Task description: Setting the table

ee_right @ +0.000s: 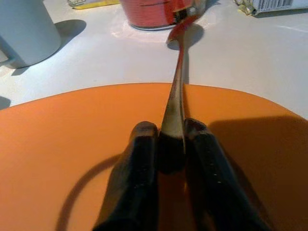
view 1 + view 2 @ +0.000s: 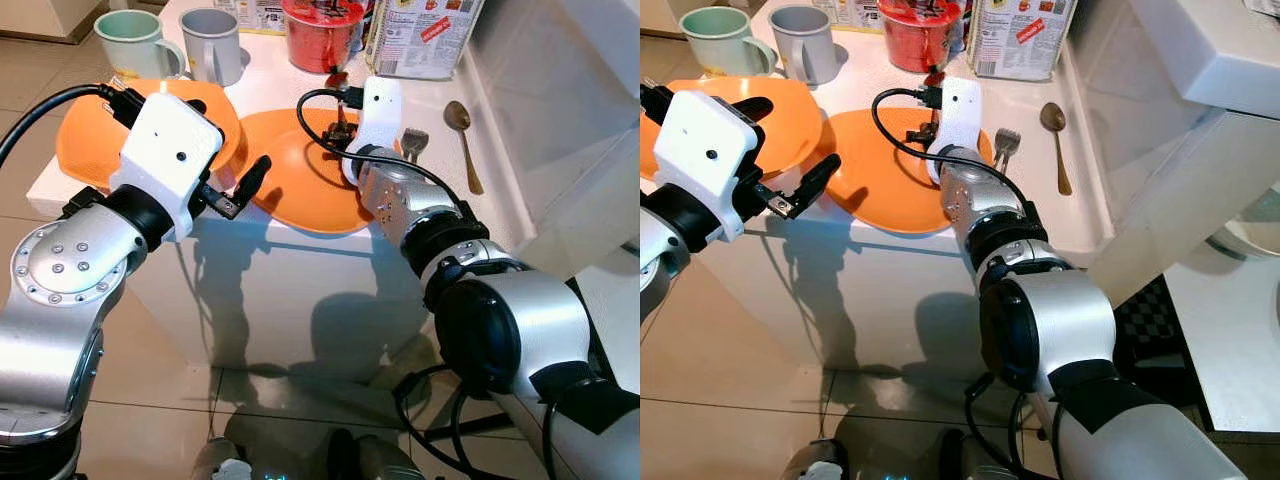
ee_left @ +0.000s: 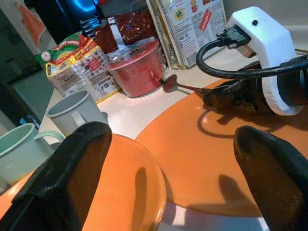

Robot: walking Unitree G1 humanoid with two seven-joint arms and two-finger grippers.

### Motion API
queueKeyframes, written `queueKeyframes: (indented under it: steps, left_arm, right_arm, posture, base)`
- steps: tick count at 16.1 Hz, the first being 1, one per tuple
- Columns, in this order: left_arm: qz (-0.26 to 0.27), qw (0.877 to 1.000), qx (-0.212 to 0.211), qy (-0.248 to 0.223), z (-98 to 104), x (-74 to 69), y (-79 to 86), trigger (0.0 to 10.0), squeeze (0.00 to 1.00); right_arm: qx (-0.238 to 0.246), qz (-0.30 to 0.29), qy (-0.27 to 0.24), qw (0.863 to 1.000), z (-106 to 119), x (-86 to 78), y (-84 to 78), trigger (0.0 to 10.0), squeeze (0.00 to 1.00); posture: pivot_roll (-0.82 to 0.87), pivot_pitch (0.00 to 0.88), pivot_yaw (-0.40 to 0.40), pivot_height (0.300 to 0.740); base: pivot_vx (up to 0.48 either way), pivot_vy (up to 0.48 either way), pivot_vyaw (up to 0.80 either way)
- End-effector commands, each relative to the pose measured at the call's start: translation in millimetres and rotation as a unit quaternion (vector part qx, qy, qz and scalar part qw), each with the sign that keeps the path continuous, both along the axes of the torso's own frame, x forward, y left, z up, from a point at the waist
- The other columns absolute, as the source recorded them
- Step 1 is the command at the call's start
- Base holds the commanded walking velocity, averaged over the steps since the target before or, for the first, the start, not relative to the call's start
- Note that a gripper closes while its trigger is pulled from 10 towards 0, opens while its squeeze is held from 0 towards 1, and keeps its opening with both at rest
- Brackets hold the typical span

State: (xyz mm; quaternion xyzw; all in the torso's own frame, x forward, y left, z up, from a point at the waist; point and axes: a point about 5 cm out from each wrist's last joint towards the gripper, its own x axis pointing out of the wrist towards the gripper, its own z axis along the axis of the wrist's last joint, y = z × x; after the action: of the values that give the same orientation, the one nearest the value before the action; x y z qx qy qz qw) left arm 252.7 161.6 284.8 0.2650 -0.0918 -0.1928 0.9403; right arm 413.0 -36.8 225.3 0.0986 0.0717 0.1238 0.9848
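Two orange plates lie side by side on the white table (image 2: 300, 245): the left plate (image 2: 85, 140) and the right plate (image 2: 300, 190). My right gripper (image 1: 171, 132) hovers low over the right plate, shut on the handle of a metal spoon (image 1: 177, 72). The spoon's bowl (image 3: 169, 83) points toward the red container (image 2: 322, 35). My left gripper (image 2: 231, 133) is open at the table's front edge, straddling the gap where the two plates meet, and holds nothing.
A fork (image 2: 412, 142) and a second spoon (image 2: 462, 130) lie to the right of the plates. A green mug (image 2: 135, 42), a grey mug (image 2: 210, 42) and a carton (image 2: 420, 35) stand at the back. A white counter (image 2: 560, 120) rises on the right.
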Motion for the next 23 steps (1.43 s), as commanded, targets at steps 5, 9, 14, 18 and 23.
queueKeyframes:
  steps: [5,9,14,18,23]
  left_arm:
    - [-0.015,1.000,-0.010,-0.022,4.9,5.5,-6.2,10.0,0.00]
    - [-0.024,0.999,-0.022,-0.033,4.5,11.6,-12.8,10.0,0.00]
    - [-0.028,0.998,-0.038,-0.045,3.6,17.1,-17.4,10.0,0.00]
    - [-0.001,0.998,-0.055,-0.041,-4.7,19.1,-15.6,10.0,0.00]
    - [0.038,0.992,-0.117,-0.037,-15.0,26.7,-17.0,10.0,0.00]
  right_arm:
    - [0.021,-0.033,-0.004,0.999,2.3,2.7,-10.2,0.0,0.00]
    - [0.069,-0.071,-0.013,0.995,11.6,6.1,-20.7,0.0,0.00]
    - [0.093,-0.085,-0.056,0.990,28.0,8.2,-26.6,0.0,0.00]
    - [0.027,-0.039,-0.170,0.984,48.0,5.8,-28.9,0.0,0.00]
    - [0.029,0.009,-0.314,0.949,44.7,-22.5,-56.5,0.0,0.00]
  posture:
    - [0.21,0.151,-0.109,0.740]
    - [0.17,0.114,-0.098,0.740]
    - [0.15,0.063,-0.094,0.740]
    - [0.14,0.022,-0.083,0.740]
    - [0.09,0.000,-0.050,0.740]
  base:
    - [0.000,0.000,0.00]
    - [0.000,0.000,0.00]
    - [0.000,0.000,0.00]
    - [0.000,0.000,0.00]
    - [0.000,0.000,0.00]
